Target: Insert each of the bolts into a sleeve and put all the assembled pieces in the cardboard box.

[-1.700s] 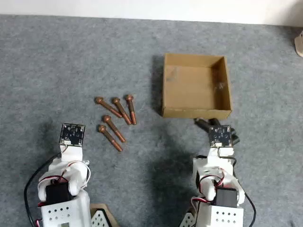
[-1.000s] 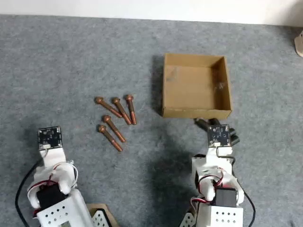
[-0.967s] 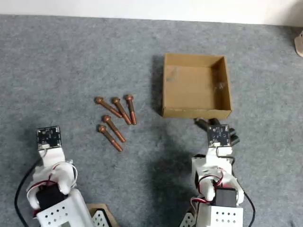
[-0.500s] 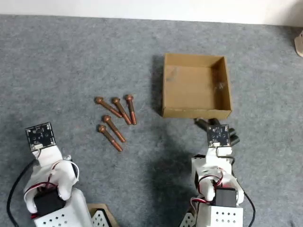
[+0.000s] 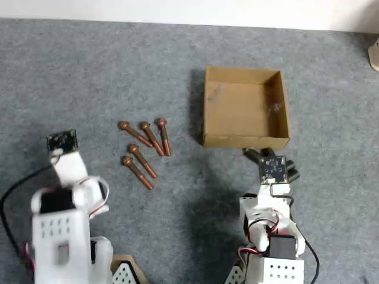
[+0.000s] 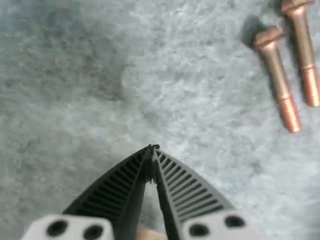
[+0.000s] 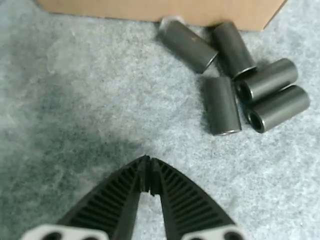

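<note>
Several copper bolts (image 5: pixel 144 149) lie loose on the grey carpet left of the open cardboard box (image 5: pixel 246 141); two bolts (image 6: pixel 278 79) appear in the left wrist view. Several dark sleeves (image 7: pixel 235 90) lie in a cluster just in front of the box's near wall, partly hidden in the high view by the right arm's wrist. My left gripper (image 6: pixel 151 150) is shut and empty, over bare carpet to the left of the bolts. My right gripper (image 7: pixel 148 176) is shut and empty, short of the sleeves.
The box is empty inside. Bare carpet lies between the bolts and the right arm (image 5: pixel 271 225). A pale object (image 5: pixel 374 54) sits at the far right edge. A cardboard corner (image 5: pixel 127 269) shows at the near edge by the left arm's base.
The left arm swung to the left, then rose and stretched forward, its wrist now farther from the bolts than at first. The right arm has stayed still.
</note>
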### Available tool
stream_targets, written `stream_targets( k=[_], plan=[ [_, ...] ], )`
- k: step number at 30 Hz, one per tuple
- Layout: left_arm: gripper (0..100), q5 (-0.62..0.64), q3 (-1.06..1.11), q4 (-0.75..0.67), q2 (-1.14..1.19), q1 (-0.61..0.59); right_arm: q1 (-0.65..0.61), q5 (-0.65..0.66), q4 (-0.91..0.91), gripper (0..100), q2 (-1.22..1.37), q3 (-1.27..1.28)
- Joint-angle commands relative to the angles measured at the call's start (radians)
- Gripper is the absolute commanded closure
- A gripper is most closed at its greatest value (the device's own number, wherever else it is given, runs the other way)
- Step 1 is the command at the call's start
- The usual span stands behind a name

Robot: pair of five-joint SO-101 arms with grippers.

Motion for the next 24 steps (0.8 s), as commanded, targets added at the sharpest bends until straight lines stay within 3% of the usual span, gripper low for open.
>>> stream_targets(
  k=[1,4,10,14,18,24],
  plan=[
    [99,0.334,-0.117,-0.080,0.232,0.101,-0.008,0.002,0.005,99.5,0.004,0.130],
    [99,0.496,-0.153,-0.161,0.371,0.180,-0.008,0.002,0.005,99.5,0.004,0.130],
    [99,0.585,-0.220,-0.213,0.539,0.297,-0.008,0.002,0.005,99.5,0.004,0.130],
    [99,0.672,-0.317,-0.230,0.616,0.292,-0.008,0.002,0.004,99.5,0.004,0.130],
    [92,0.701,-0.415,-0.212,0.693,0.298,-0.008,0.002,0.004,99.5,0.004,0.130],
    [90,0.704,-0.553,-0.199,0.865,0.294,-0.008,0.002,0.004,99.5,0.004,0.130]
  ],
)
